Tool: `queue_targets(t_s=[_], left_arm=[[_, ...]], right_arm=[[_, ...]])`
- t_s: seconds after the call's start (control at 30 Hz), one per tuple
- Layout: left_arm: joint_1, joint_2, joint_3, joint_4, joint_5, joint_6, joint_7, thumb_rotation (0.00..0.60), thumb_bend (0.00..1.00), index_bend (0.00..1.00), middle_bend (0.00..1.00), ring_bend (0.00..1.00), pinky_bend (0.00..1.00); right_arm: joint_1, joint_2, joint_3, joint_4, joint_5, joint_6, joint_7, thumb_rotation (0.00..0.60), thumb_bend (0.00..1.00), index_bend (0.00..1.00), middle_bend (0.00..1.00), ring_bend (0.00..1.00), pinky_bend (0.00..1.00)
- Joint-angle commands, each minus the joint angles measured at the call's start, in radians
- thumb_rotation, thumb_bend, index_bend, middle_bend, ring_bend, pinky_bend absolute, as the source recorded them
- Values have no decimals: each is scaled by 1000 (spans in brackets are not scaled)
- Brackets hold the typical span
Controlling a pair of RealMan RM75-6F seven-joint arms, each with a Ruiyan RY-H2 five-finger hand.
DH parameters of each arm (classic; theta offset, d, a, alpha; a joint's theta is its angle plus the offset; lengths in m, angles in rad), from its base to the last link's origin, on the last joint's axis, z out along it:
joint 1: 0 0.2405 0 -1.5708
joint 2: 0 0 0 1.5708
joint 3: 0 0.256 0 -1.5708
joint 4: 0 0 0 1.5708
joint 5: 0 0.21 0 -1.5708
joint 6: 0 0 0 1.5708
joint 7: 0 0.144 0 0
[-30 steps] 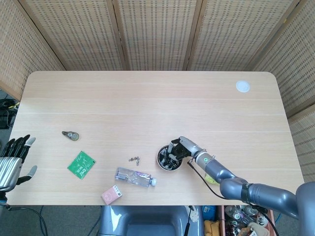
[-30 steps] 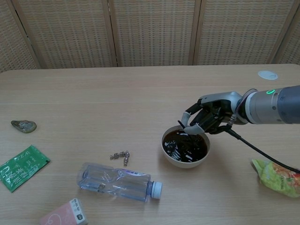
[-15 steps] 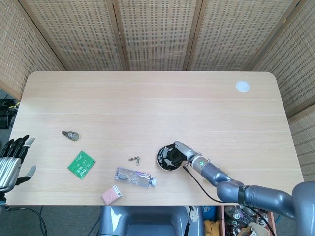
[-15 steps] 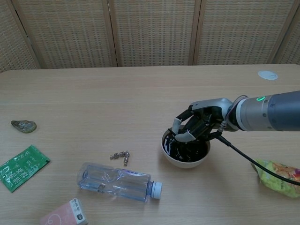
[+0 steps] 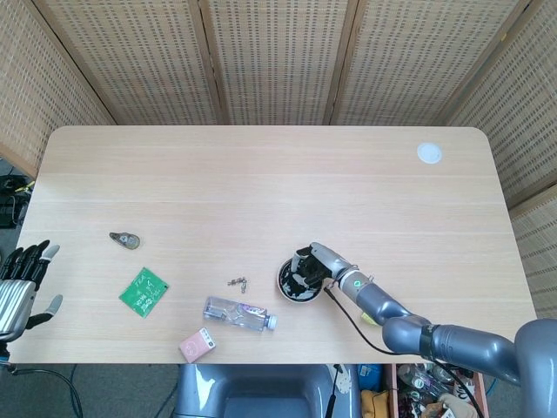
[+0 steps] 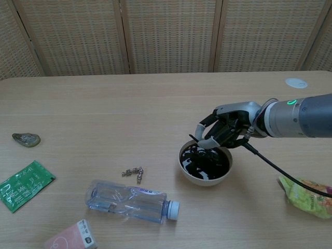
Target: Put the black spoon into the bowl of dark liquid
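Hovering over the far rim of the bowl of dark liquid (image 6: 205, 165), the right hand (image 6: 224, 130) has its fingers curled down toward the liquid. Can't tell whether they're clamped on anything: the black spoon doesn't resolve in either view. A thin dark sliver at the fingertips (image 6: 208, 141) in the chest view might be its handle, but black on black, so no call. Spoon is either in the hand or already sunk in the bowl.

Left hand (image 5: 19, 280) sits off the table's near-left edge, fingers apart, holding nothing.

Handling guess: the spoon is light, stiff, thin, and slick once wet. Take it by the handle end, well clear of the bowl part, and pinch firmly since a wet handle will slip. The bowl looks small and light with liquid near the rim, so a knock from the fingers could tip or slosh it. Ease off vertically, no sideways drag.

Nearby clutter: plastic bottle (image 6: 129, 200) on its side, small metal chain (image 6: 133, 172), green packet (image 6: 23, 184).
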Motion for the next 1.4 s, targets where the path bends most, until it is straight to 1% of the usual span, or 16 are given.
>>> queue_targets(t_s=[0.03,0.47,0.6,0.7,0.87,1.03,1.27,1.4], left_arm=[[-1,0,0,-3,3,2,1,600,369,0,0,0,0],[7,8,2,-11,3,11,4,600,369,0,0,0,0],[7,11,4,-11,6,10,-2,600,370,0,0,0,0],[8,13,3,-11,7,13,-6,600,369,0,0,0,0],[8,12,5,-9,9,13,-8,600,369,0,0,0,0],[10,12,6,-8,10,13,-10,600,370,0,0,0,0],[12,13,9,-7,10,13,-13,600,370,0,0,0,0],[12,12,8,-7,11,14,-14,600,369,0,0,0,0]], right_arm=[[-9,10,-3,-15,0,9,-1,600,702,744,877,880,1000],[-26,3,-3,-27,-23,15,1,600,701,744,861,880,1000],[-35,-1,-3,-34,-28,26,4,600,690,704,854,880,1000],[-40,-2,-3,-35,-31,35,2,600,624,667,853,880,1000],[-43,0,-5,-39,-31,38,-2,600,477,621,851,880,1000],[-45,1,-7,-42,-30,37,-5,600,366,585,851,880,1000],[-45,2,-12,-45,-30,36,-13,600,254,538,850,880,1000],[-47,7,-9,-52,-34,43,-16,600,242,531,848,880,1000]])
